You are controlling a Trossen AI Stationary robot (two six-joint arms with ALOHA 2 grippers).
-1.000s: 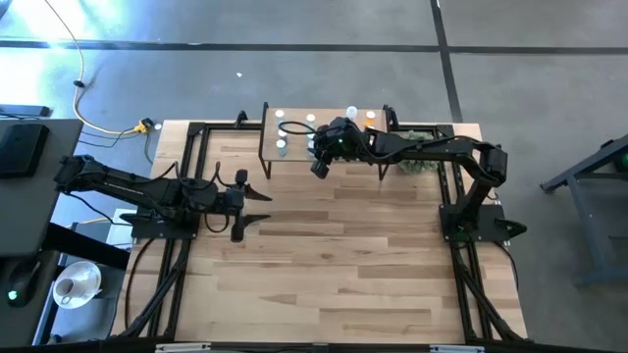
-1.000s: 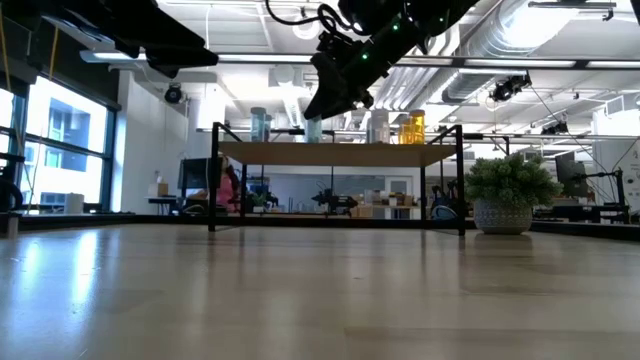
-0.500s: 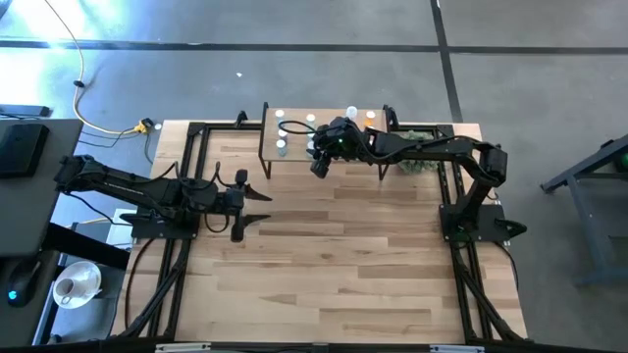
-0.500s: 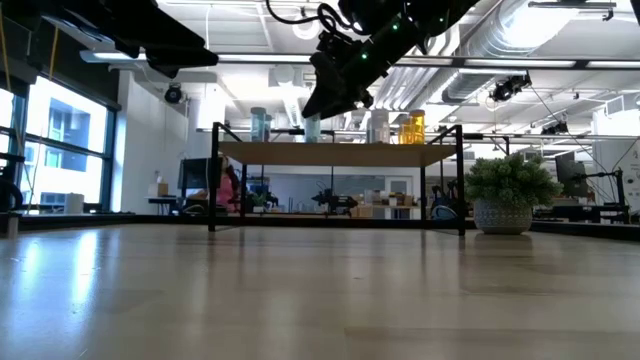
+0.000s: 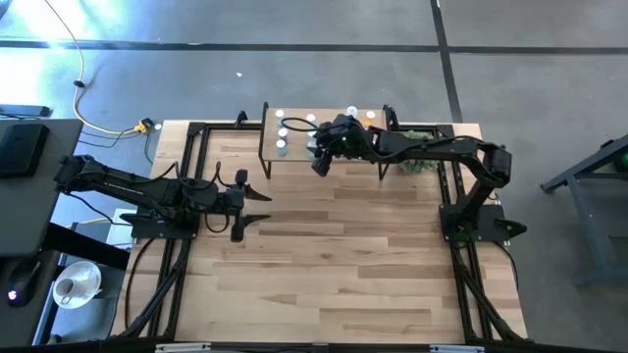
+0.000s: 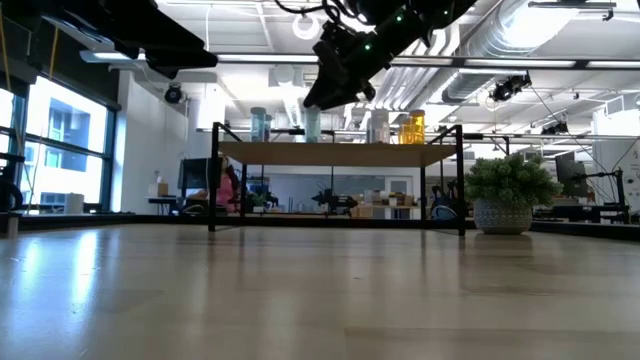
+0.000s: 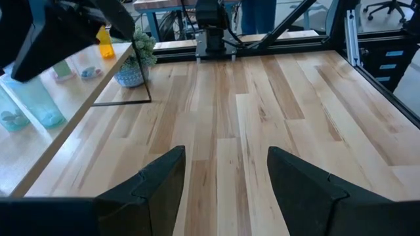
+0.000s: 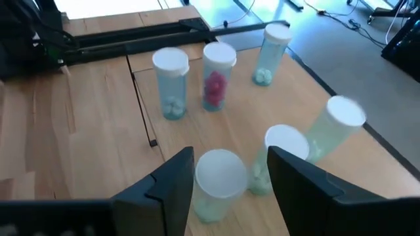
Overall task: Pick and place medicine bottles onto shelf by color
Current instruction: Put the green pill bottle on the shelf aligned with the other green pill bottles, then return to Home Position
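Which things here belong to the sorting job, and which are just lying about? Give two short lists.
Part of the job:
- bottles on the shelf
- shelf
- right gripper, open above the bottles
- left gripper, open, waiting over the table's left side

Just lying about:
- potted plant
- cup beside the table

You have six white-capped medicine bottles (image 8: 216, 183) in the right wrist view, all upright on the light-wood shelf (image 8: 236, 124): three pale blue, one holding red pills (image 8: 216, 75), and three pale green. In the low view, an orange bottle (image 6: 412, 127) stands toward the shelf's right end.
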